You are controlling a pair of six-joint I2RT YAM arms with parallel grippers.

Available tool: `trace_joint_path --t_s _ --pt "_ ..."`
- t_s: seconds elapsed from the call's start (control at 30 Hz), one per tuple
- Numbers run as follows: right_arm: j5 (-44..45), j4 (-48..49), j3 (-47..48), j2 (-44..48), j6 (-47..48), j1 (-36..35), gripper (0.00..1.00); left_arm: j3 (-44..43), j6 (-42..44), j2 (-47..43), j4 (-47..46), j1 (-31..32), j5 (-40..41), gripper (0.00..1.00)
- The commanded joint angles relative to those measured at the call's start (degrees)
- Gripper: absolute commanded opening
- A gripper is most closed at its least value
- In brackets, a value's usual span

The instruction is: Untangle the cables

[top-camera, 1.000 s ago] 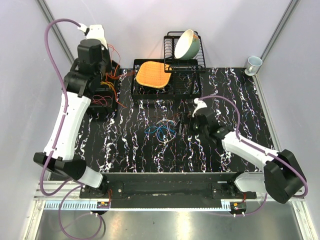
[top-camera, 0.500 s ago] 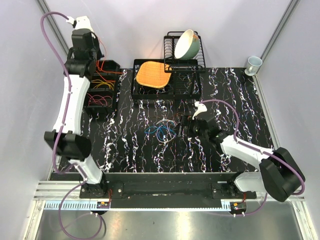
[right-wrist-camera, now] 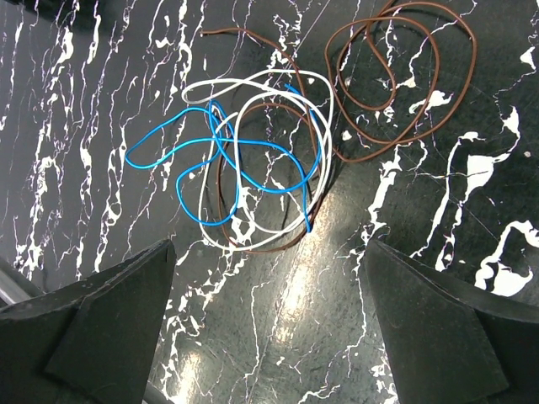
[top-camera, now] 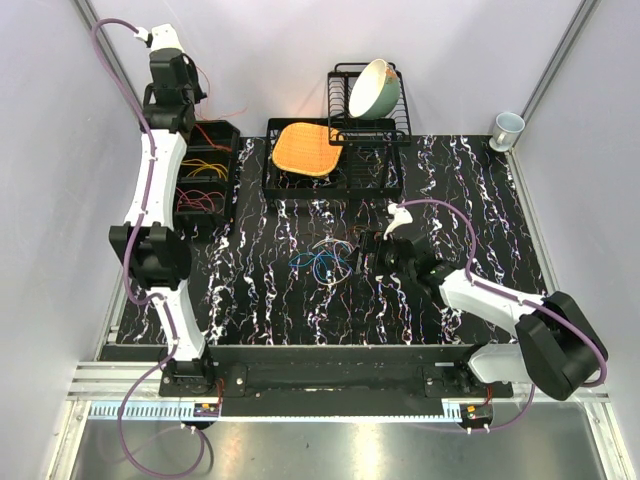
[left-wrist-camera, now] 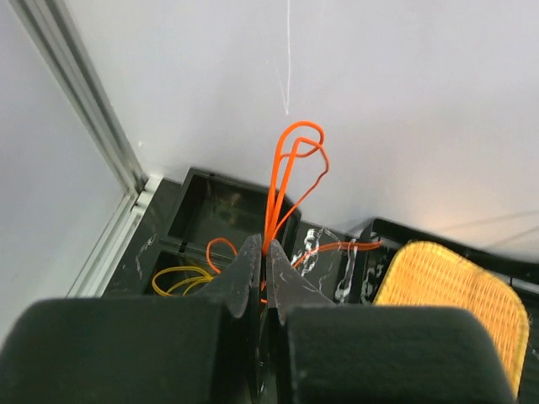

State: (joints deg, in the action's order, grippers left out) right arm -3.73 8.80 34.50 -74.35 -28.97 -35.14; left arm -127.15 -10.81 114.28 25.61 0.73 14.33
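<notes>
Tangle of cables [top-camera: 322, 260] sat near the middle of the black marble-look table [top-camera: 480, 200]. From the right wrist view it was a blue cable [right-wrist-camera: 210, 160] looped through a white cable [right-wrist-camera: 278, 109], with a brown cable [right-wrist-camera: 396, 84] coiled at about 2 o'clock of them, all lying flat on the tabletop.

The right gripper [right-wrist-camera: 269, 311] hung just at the 3 o'clock side of that pile in the overhead view, its jaws spread as wide as they go and nothing between them (neither finger was touching a wire).

The left gripper [left-wrist-camera: 265, 252] was raised high over the table's 10 o'clock corner, pinched tight on an orange cable [left-wrist-camera: 290, 168]. That wire stuck up past the fingertips in a narrow loop, and its other end trailed down toward the black bin [left-wrist-camera: 210, 202] below. The bin had more orange, yellow and red wires in its compartments.

At 12 o'clock stood a dish rack [top-camera: 370, 120] holding a tilted bowl [top-camera: 375, 88], with a woven mat [top-camera: 303, 148] beside it on a tray. A cup [top-camera: 508, 127] sat at the 2 o'clock corner.
</notes>
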Motion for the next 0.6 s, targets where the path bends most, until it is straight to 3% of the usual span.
trace_joint_path --t_s 0.0,0.57 --pt "-0.14 2.19 2.85 -0.62 0.06 -0.11 1.00 -2.32 -0.71 0.42 -10.13 -0.56 -2.02 0.00" --pt "-0.23 2.19 3.12 -1.24 0.06 0.07 1.00 -4.42 -5.27 11.75 -25.43 -4.51 -5.89 0.00"
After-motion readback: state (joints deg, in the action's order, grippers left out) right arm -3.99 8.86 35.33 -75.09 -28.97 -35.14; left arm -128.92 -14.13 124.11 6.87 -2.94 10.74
